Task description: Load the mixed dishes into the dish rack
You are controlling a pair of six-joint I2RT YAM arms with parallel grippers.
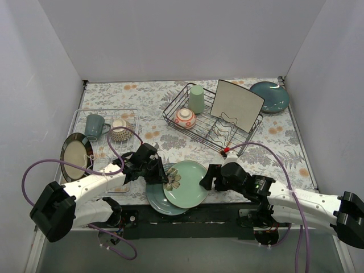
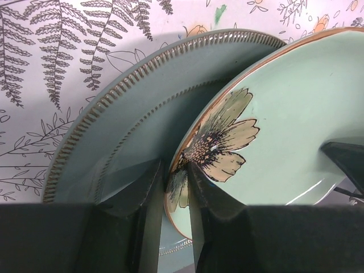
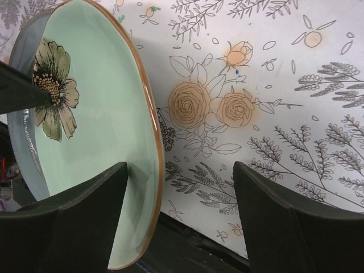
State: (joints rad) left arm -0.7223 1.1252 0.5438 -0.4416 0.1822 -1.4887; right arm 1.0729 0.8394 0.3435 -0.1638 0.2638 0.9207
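Close to the arms, on the flowered tablecloth (image 1: 170, 142), the light green flower plate (image 1: 189, 185) rests over a grey-blue plate (image 1: 154, 200). The left gripper (image 1: 164, 177) is closed on its rim beside the flower. The right gripper (image 1: 206, 179) stands open across the opposite rim. Farther back, the dish rack (image 1: 173, 101) holds the pale green cup (image 1: 197, 98), the red-orange bowl (image 1: 185, 118) and the white square plate (image 1: 237, 105).

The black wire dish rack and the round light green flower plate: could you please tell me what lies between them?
Bare floral tablecloth, per the top external view, separates the black wire dish rack from the round light green flower plate.
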